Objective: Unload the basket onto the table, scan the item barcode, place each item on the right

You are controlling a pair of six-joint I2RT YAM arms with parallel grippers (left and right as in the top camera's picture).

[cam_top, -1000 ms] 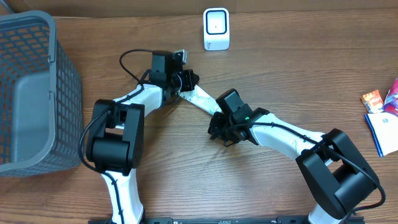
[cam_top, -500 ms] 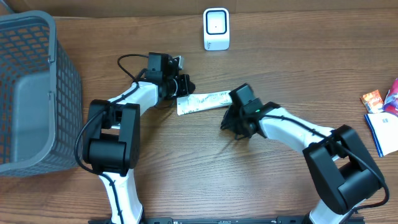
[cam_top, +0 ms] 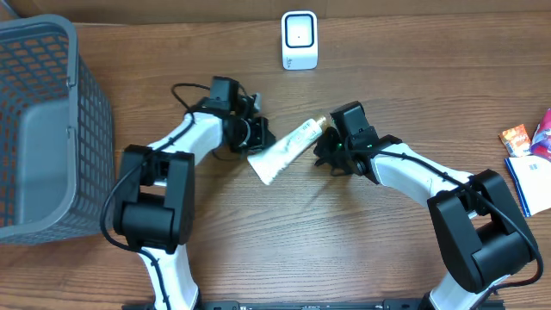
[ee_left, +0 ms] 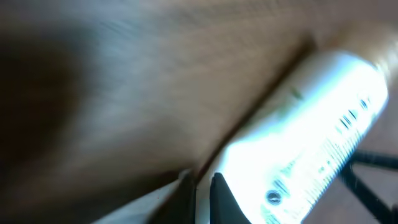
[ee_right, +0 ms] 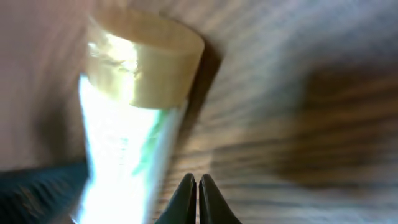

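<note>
Overhead: basket (cam_top: pixel 86 112) left, scanner (cam_top: pixel 299 40) beyond tube (cam_top: pixel 284 151), packets (cam_top: pixel 525 142) right.

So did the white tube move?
Yes. The tube turned: its cap end swung up, closer to the white scanner.

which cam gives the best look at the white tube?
Overhead: the whole white tube shows, crimped end to tan cap, in focus. Left wrist shows only a blurred, overexposed stretch of the white tube with some print. Right wrist shows the tan cap and part of the body, also blurred.
</note>
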